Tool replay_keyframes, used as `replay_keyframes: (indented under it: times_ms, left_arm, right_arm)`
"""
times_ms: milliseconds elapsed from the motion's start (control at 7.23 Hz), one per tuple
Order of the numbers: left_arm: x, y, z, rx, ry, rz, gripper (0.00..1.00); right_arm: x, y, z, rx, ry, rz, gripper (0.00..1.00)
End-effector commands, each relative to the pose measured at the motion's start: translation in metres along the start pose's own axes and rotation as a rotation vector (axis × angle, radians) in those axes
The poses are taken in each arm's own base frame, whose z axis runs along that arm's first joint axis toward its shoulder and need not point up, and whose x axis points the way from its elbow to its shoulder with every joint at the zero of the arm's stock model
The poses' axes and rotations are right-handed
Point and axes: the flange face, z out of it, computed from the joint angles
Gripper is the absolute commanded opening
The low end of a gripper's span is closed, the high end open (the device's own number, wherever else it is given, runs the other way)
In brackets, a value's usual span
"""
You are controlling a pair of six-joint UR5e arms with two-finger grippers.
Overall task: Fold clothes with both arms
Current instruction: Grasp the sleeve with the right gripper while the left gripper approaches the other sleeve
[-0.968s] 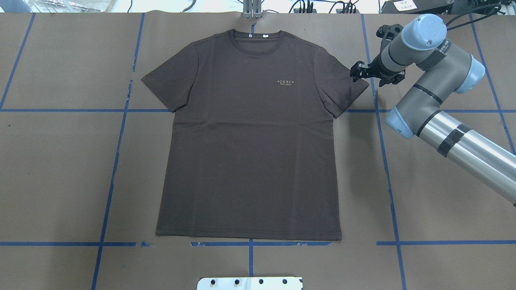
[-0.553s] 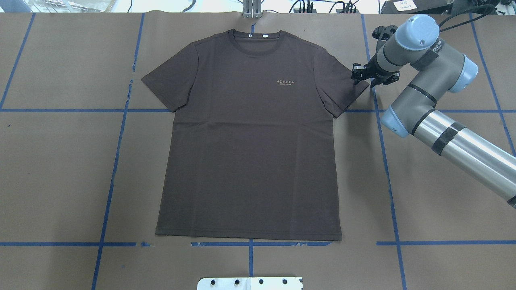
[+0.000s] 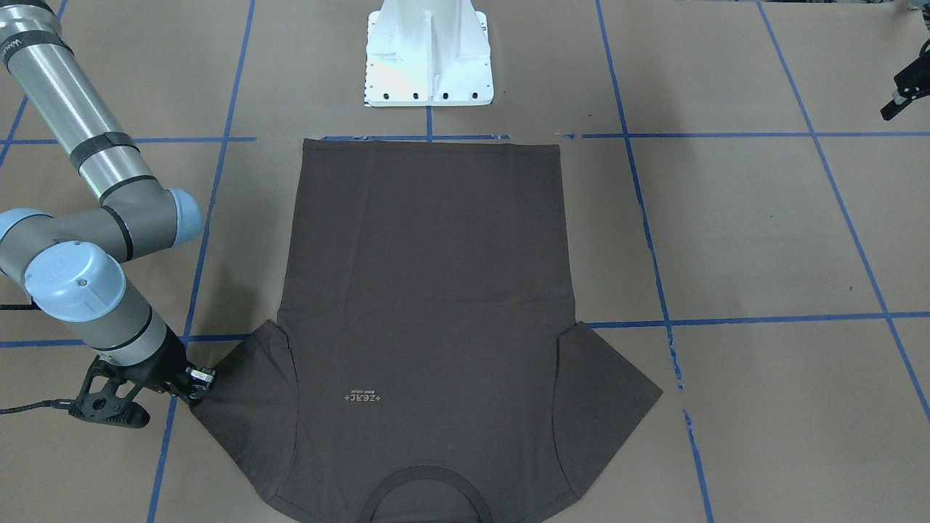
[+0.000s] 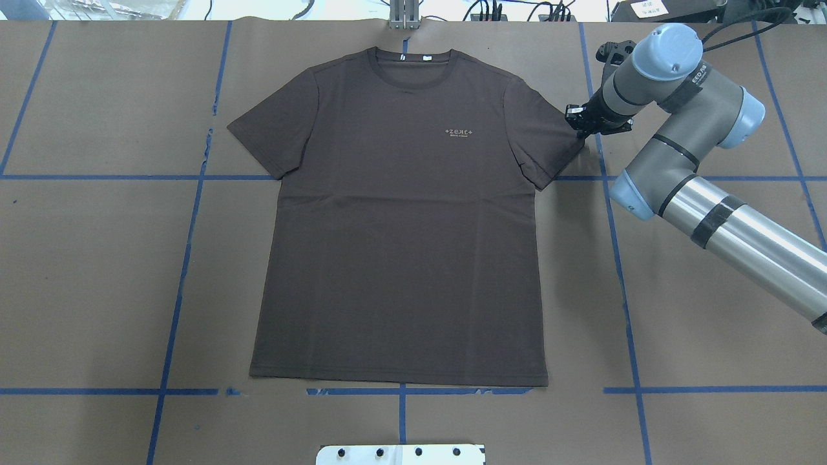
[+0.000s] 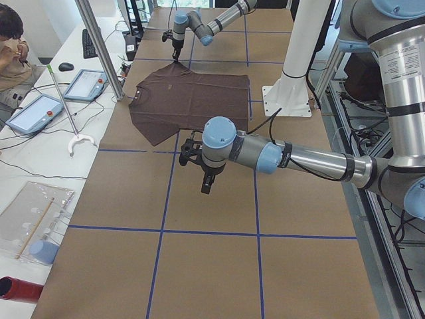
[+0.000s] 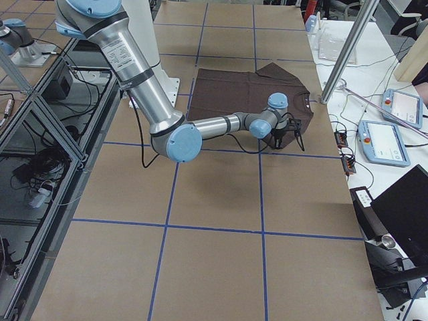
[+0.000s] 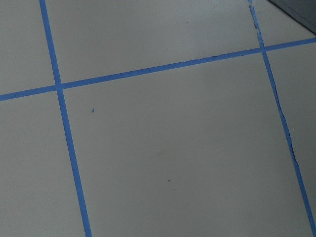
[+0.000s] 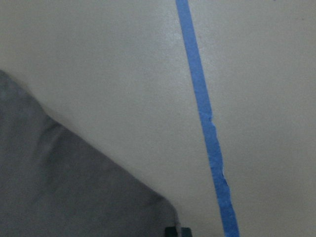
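One thin corner of the T-shirt (image 4: 400,245) seems clamped in the right pincer (image 4: 583,124), so lifting could slip it free; whether the left pincer (image 5: 207,181) is apart or together cannot be told.

The table (image 7: 173,148) fills the view, covered in plain grey-brown paper. At the left a blue tape line (image 7: 66,143) runs from the top edge down to the bottom. A second line (image 7: 163,69) crosses it, rising toward the right. At the right a thinner line (image 7: 284,123) runs downward (its edge looks ragged in places). A dark wedge (image 7: 298,7) cuts the upper right corner; what it is cannot be told.
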Motion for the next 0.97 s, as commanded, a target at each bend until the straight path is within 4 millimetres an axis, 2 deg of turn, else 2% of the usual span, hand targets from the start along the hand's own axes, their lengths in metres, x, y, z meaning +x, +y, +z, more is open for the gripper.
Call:
replay_keyframes:
  times_ms: [0, 138, 277, 415, 553, 692, 830]
  left_arm:
    - [0.001, 0.0, 0.0, 0.001, 0.0, 0.001, 1.0]
    - [0.001, 0.0, 0.0, 0.001, 0.0, 0.001, 1.0]
    - [0.001, -0.001, -0.001, 0.003, 0.0, 0.004, 1.0]
    - [0.002, -0.001, -0.001, 0.005, 0.001, 0.008, 1.0]
    - [0.003, -0.001, -0.002, 0.006, 0.001, 0.01, 1.0]
    - [0.007, -0.002, -0.005, 0.012, 0.001, 0.015, 1.0]
    - [0.01, -0.004, -0.006, 0.016, 0.002, 0.024, 1.0]
  right_arm:
    - [-0.022, -0.001, -0.017, 0.009, -0.038, -0.014, 0.0]
    - [-0.052, 0.001, -0.034, 0.017, -0.08, -0.016, 0.0]
    - [-0.123, 0.026, -0.041, -0.014, -0.116, 0.069, 0.0]
    - [-0.176, 0.052, -0.041, -0.004, -0.11, 0.148, 0.0]
    - [-0.213, 0.063, -0.031, 0.041, -0.089, 0.179, 0.0]
    - [-0.234, 0.056, -0.021, 0.061, -0.061, 0.183, 0.02]
    - [-0.243, 0.055, -0.027, 0.064, -0.073, 0.209, 0.28]
